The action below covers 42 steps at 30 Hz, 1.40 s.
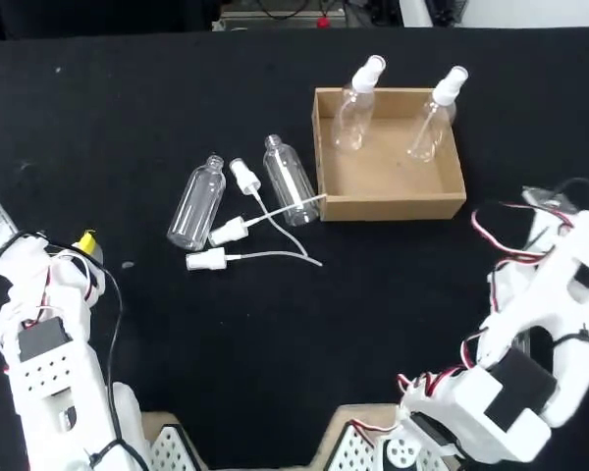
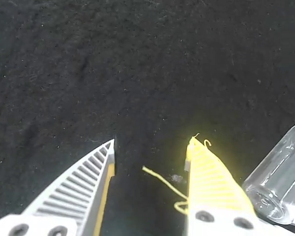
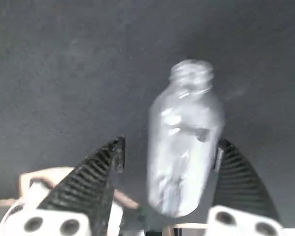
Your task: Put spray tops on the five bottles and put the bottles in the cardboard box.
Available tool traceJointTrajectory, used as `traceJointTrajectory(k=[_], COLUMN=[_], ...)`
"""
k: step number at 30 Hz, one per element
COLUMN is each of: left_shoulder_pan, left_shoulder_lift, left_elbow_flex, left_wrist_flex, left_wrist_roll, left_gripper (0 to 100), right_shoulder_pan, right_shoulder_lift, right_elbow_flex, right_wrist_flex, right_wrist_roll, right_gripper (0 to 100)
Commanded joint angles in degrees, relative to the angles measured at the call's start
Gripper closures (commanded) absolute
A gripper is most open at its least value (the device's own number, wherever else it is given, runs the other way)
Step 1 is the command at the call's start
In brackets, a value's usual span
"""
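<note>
Plainly the right hand stands part open, its fingers spread to either side of an open-necked bottle that lies lengthwise between them, neck pointing away from the wrist. One finger looks to be against the bottle's wall while a gap shows at the other, so I judge it bracketed rather than clamped, set so that a squeeze would take the body and leave the neck free for a top. The left hand is part open and holds nothing, low over bare desk, with one end of a lying bottle just beside its yellow finger, likely staged to pick from the loose parts. From above, that arm sits at 7 o'clock of the desk and the other at 5 o'clock. Between them and the far edge, a little toward 11 o'clock of the middle, a second lying bottle rests just beside the cardboard box, and three spray tops lie among the bottles with their thin tubes trailing, within either arm's reach as I judge it. The box sits at about 1 o'clock, with a capped bottle leaning at its 11 o'clock corner and another finished bottle at its 1 o'clock corner, leaving the floor free for three more.
</note>
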Motion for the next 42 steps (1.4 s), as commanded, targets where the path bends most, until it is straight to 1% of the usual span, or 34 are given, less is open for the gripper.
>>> traceJointTrajectory(k=[1,7,12,15,17,22,25,29,30,32,35,38,40,42], left_shoulder_pan=[-0.4,-0.5,-0.5,-0.5,-0.5,-0.5,-0.5,-0.5,-0.5,-0.5,-0.5,-0.5,-0.5,-0.5], left_shoulder_lift=[-0.6,-0.6,-0.6,-0.6,-0.6,-0.6,-0.6,-0.6,-0.6,-0.6,-0.6,-0.6,-0.6,-0.6], left_elbow_flex=[-1.1,-1.0,-1.0,-1.0,-1.0,-0.9,-0.9,-0.9,-0.9,-0.9,-0.9,-0.9,-0.9,-0.9], left_wrist_flex=[-1.4,-1.4,-1.4,-1.4,-1.4,-1.4,-1.4,-1.4,-1.4,-1.4,-1.4,-1.4,-1.4,-1.4], left_wrist_roll=[0.2,0.1,0.1,0.1,0.1,0.0,0.0,0.0,0.0,0.0,0.0,0.0,0.0,0.0], left_gripper=[77,77,77,77,77,77,77,77,77,77,77,77,77,77], right_shoulder_pan=[-1.2,0.1,1.9,2.5,3.0,4.6,4.0,3.4,3.3,3.1,3.1,1.5,-0.4,-2.1], right_shoulder_lift=[-4.6,-9.9,-10.5,-10.5,-10.5,-10.4,-10.4,-10.5,-10.5,-10.5,-10.4,-10.4,-10.4,-10.4], right_elbow_flex=[-1.1,7.7,8.6,8.6,9.0,14.5,18.2,18.9,18.8,18.9,18.9,17.5,15.3,12.9], right_wrist_flex=[0.0,-7.9,-8.8,-9.0,-10.5,-18.3,-18.9,-19.4,-19.5,-21.1,-26.1,-30.9,-31.3,-29.6], right_wrist_roll=[-0.6,-0.1,5.7,7.2,7.2,7.3,8.2,8.2,8.2,8.4,8.4,8.8,12.8,16.7], right_gripper=[73.3,73.4,73.4,73.4,73.4,73.4,73.4,73.7,75.3,81.9,89.8,90.3,90.3,90.3])
